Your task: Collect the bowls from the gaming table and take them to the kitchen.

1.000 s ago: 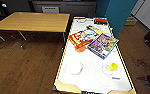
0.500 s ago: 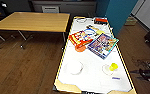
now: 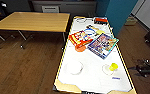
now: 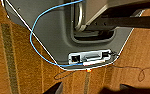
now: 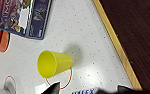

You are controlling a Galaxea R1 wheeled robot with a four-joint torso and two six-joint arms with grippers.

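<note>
From the head view, a long gaming table (image 3: 96, 77) with a glossy white top and a tan wooden rim runs away from the camera, its near end cut off at the picture's lower edge. A white bowl (image 3: 74, 67) sits on the near half toward the left rim, pale against the white top and hard to make out. An orange bowl (image 3: 80, 48) sits farther back, mostly hidden under a red board-game box (image 3: 79, 38); just a curved orange edge pokes out. Beside that box lies a blue board-game box (image 3: 102, 45), overlapping it slightly. A yellow cup (image 3: 113, 66) stands near the right rim, level with the white bowl; in the right wrist view the yellow cup (image 5: 53, 63) is seen from above with its mouth open toward the camera, and the orange bowl (image 5: 3, 42) again shows as a sliver under the boxes. Small items at the far end of the table are too blurred to identify. A plain wooden table (image 3: 33, 22) stands to the left on a dark wood floor (image 3: 23, 70). At the right edge of the head view a dark arm part is seen beside the table. The left wrist view looks down on the robot's grey base with a blue cable (image 4: 38, 37) looping across it. Both grippers' fingers are apart.
</note>
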